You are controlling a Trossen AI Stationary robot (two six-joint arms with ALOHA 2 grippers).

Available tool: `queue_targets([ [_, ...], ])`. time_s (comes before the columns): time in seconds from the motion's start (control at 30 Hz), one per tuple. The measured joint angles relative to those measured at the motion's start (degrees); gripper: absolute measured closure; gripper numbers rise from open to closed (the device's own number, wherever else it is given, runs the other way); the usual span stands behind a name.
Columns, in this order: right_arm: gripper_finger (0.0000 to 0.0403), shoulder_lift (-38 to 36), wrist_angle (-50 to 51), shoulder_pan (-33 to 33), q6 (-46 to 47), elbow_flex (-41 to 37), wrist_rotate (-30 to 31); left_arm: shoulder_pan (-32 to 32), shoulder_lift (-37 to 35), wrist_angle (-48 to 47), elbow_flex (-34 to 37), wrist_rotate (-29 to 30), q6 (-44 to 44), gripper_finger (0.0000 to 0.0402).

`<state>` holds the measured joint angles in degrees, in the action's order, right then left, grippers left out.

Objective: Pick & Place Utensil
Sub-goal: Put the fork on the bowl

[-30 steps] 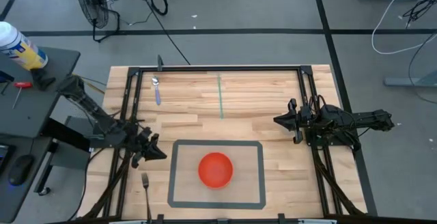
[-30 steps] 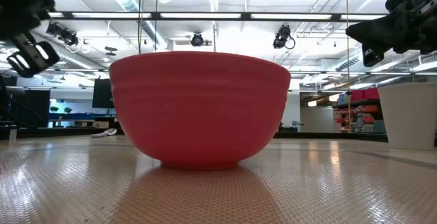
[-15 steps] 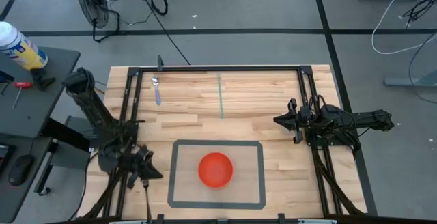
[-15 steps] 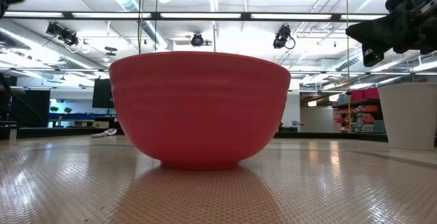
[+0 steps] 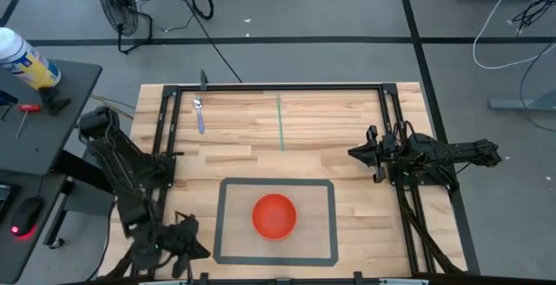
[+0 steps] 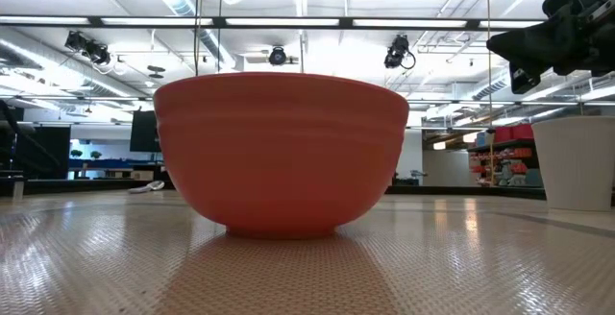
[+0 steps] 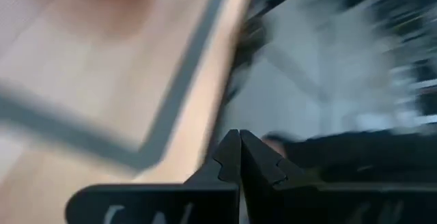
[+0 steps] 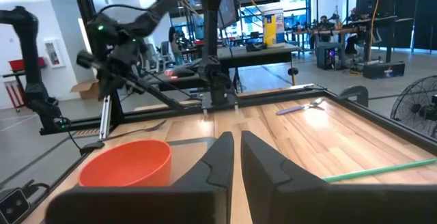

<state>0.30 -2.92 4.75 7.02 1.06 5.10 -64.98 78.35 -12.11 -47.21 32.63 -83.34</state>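
A red bowl (image 5: 274,215) stands by its base inside a grey taped rectangle (image 5: 332,224); it fills the low view (image 6: 281,152). A spoon (image 5: 199,111) lies flat near the far left corner. The fork is mostly hidden under my left gripper (image 5: 178,248), which hovers shut at the near left corner, left of the rectangle. In the right wrist view the fork (image 8: 147,125) shows as a dark line on the wood beyond the bowl (image 8: 126,162). My right gripper (image 5: 358,154) waits shut above the table's right side.
A black frame rail (image 5: 161,137) runs along the table's left side beside my left arm. A green strip (image 5: 281,122) lies on the wood at the far middle. Bare wood lies between the bowl and the right gripper.
My left arm has swung toward the table's near edge, from beside the taped rectangle's left side to the near left corner over the fork. It has dropped out of the low view. The bowl, the spoon and my right arm have stayed put.
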Motion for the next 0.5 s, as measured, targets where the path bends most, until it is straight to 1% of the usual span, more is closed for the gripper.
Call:
queue_targets([
  [0.07,0.0368,0.0,0.0,0.0,0.0,0.0,0.0,0.5,2.7,-9.6,-3.8,-5.6,-5.3,0.04],
  [0.13,0.0368,0.0,0.0,0.0,0.0,0.0,0.0,1.2,5.2,-17.1,-6.2,-12.1,-9.7,0.0397],
  [0.2,0.0368,0.0,0.0,0.0,0.0,0.0,0.0,1.9,7.4,-21.5,-7.4,-18.4,-12.6,0.039],
  [0.27,0.0368,0.0,0.0,0.0,0.0,0.0,0.0,2.7,8.7,-24.0,-7.5,-23.0,-14.6,0.038],
  [0.33,0.0368,0.0,0.0,0.0,0.0,0.0,0.0,3.7,9.9,-25.7,-7.5,-25.5,-16.6,0.0368],
  [0.5,0.0368,0.0,0.0,0.0,0.0,0.0,0.0,6.4,11.3,-29.5,-7.6,-29.1,-18.9,0.0329],
])
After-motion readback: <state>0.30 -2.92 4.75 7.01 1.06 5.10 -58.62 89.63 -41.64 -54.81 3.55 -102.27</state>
